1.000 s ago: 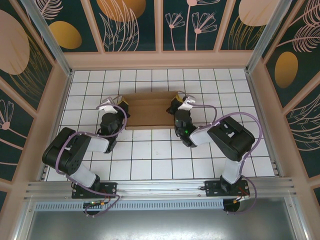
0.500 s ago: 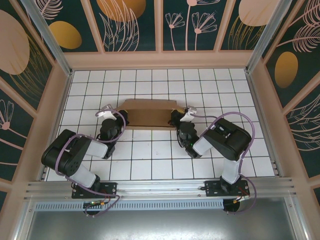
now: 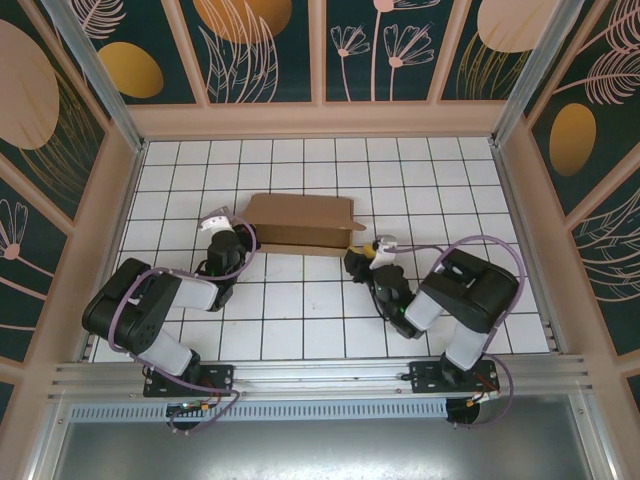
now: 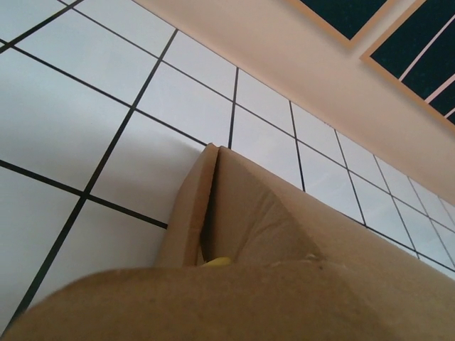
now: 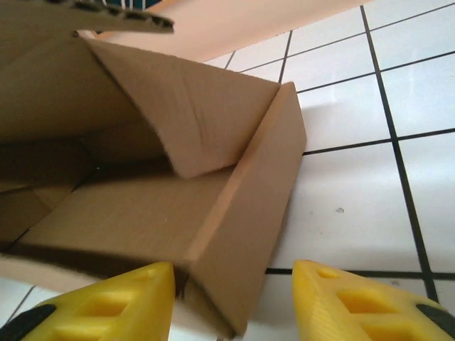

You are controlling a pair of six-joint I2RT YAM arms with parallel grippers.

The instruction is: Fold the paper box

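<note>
The left jaws are closed on the left end of the paper box [image 3: 300, 225], which sits half-formed on the middle of the bench [image 3: 300, 312] with its flaps raised. The right jaws stand apart at its near right corner, with bare tiles beyond.

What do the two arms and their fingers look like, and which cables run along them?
The left arm and the right arm have bulky, rounded black segments. A lilac cable loops along each. The wrists carry white parts. The fingers are yellow wedges with recessed pockets.
</note>
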